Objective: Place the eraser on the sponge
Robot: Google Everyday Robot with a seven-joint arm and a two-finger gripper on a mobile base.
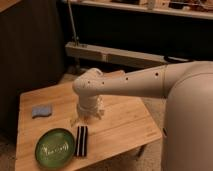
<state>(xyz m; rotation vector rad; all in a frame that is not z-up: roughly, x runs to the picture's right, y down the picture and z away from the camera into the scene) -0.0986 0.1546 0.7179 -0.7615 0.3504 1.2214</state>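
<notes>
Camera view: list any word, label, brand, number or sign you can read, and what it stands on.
None can be read.
The eraser shows only white stripes.
The green plate shows pale marks, too blurred to read.
The sponge, table and arm show no text.
The hand hangs by the eraser's far end.
</notes>
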